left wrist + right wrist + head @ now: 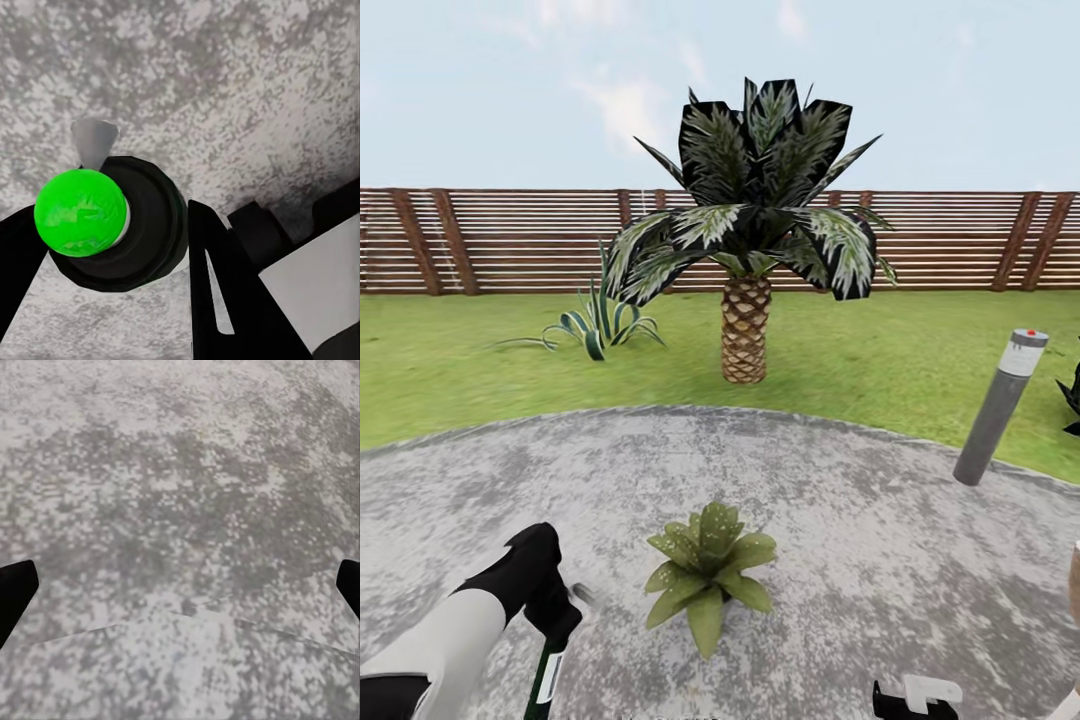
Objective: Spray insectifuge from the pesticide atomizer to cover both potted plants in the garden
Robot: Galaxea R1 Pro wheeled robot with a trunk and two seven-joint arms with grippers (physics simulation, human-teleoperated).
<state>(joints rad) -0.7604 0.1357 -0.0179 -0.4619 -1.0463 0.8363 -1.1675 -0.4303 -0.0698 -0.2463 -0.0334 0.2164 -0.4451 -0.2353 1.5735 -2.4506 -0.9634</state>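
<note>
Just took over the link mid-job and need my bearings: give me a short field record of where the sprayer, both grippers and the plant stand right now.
atomizer: dark bottle with green cap, between the left gripper's fingers
left gripper: shut on the atomizer, low over the patio
right gripper: open, nothing between its tips, facing paving
potted plant: one rosette on the patio, just ahead, beside the left arm
second potted plant: cannot place from these views
surroundings: palm, bollard lamp, fence
</note>
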